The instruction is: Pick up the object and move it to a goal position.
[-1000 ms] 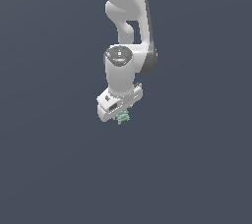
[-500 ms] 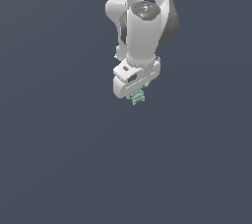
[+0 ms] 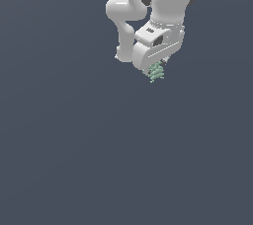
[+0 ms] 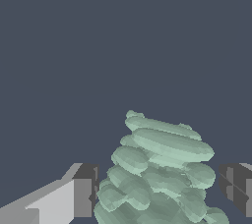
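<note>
- object (image 4: 157, 169): pale mint, lumpy stacked ridges, faint satin sheen, looks plastic-like
- gripper (image 3: 156, 64): smooth white shell, soft gloss, plastic look
- fingers (image 4: 83, 191): dark grey matt pads
- background: flat matt slate grey

— Apart from the job itself, what do we have here?

— We have only a dark blue-grey surface (image 3: 74, 160), plain and matte, which fills the exterior view from edge to edge.

— Do we see it from the wrist as well?

— Yes, we find the same flat slate tone (image 4: 98, 46) across that view. We cannot tell whether it is a floor or a backdrop.
</note>
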{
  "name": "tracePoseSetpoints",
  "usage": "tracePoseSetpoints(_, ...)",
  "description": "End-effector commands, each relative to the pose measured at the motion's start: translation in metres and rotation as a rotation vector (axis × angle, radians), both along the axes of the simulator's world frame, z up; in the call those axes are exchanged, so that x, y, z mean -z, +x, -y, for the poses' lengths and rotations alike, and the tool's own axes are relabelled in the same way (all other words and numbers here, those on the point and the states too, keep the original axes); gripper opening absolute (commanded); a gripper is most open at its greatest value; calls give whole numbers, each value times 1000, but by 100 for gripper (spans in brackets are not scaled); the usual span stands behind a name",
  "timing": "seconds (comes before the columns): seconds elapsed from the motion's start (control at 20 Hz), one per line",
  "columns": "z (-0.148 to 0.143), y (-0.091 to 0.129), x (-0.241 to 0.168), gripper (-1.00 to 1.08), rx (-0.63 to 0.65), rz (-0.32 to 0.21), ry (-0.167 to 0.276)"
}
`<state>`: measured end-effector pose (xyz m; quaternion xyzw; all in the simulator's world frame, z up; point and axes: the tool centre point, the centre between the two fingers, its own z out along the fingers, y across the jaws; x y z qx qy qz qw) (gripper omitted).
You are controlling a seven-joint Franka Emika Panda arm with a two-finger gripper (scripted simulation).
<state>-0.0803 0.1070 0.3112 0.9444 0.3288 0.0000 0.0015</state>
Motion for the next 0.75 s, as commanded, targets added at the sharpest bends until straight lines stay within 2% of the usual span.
tracePoseSetpoints(0.0, -13, -8, -20, -100, 1, -1, 0)
tracePoseSetpoints(0.35, -38, -21, -56, -100, 1, -1, 2)
tracePoseSetpoints(0.7, -44, -23, -66, -100, 2, -1, 3)
